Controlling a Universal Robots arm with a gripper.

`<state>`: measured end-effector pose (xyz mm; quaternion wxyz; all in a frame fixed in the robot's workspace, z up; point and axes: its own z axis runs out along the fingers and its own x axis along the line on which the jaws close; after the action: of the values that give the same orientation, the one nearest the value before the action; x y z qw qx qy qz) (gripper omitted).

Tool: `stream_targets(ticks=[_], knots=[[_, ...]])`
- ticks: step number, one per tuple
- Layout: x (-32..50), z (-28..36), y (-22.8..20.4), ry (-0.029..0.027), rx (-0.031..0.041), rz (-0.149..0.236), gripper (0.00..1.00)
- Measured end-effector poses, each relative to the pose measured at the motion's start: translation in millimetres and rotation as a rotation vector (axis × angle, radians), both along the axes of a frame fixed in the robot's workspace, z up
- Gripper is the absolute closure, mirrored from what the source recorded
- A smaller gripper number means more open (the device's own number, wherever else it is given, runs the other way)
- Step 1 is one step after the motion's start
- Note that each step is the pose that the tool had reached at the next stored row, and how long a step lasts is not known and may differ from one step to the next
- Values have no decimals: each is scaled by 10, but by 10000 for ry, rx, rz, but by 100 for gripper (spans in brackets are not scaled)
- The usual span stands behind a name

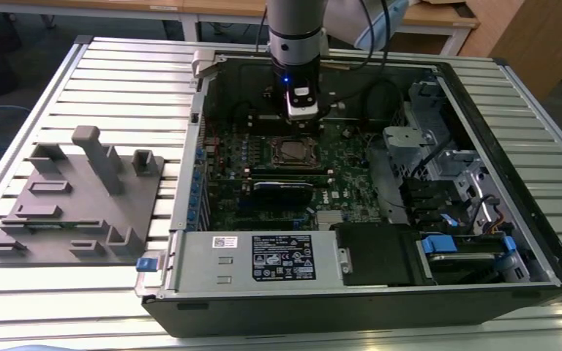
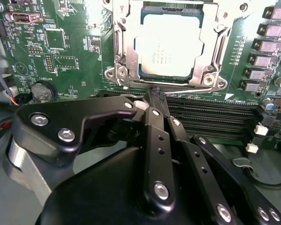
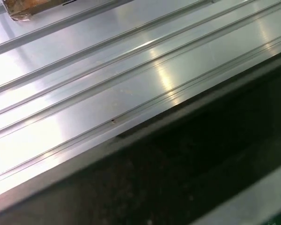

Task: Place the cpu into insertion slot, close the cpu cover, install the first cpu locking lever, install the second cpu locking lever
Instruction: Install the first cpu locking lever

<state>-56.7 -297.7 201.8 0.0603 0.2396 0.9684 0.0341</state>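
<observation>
1. In the second wrist view the cpu (image 2: 171, 44) sits in the slot (image 2: 207, 79), and the cover (image 2: 125, 33) lies flat around it.
2. The gripper (image 2: 157, 96) has its fingers drawn together with nothing visible between them. Its tips are just beside the slot's edge, at a thin wire lever (image 2: 178, 85).
3. The step in hand is probably the locking levers. I cannot tell whether either is latched.
4. The next move likely calls for a small, exact push on that wire, without slipping off the slot.
</observation>
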Motion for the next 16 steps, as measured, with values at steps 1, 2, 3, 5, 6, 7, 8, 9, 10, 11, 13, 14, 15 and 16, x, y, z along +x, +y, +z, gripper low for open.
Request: stream_targets(ticks=[1, 2, 3, 5, 6, 7, 8, 9, 10, 11, 13, 14, 15, 16], knots=[[0, 0, -9, -8, 29, 0, 90], [0, 0, -18, -20, 65, 0, 90], [0, -1, -27, -32, 112, 0, 90], [0, -1, -45, -49, 222, 1, 90], [0, 0, -52, -52, 271, 1, 90], [-1, 0, -57, -55, 313, 1, 90], [-1, 0, -61, -56, 346, 1, 90], [-1, 0, -63, -57, 362, 1, 90], [-1, 0, -63, -58, 367, 0, 90], [-1, 0, -63, -58, 368, 0, 90], [-1, 0, -64, -65, 369, 1, 90], [-2, 0, -67, -70, 375, 1, 90], [-3, 0, -69, -75, 389, 2, 90], [-5, 0, -71, -80, 408, 2, 90]])
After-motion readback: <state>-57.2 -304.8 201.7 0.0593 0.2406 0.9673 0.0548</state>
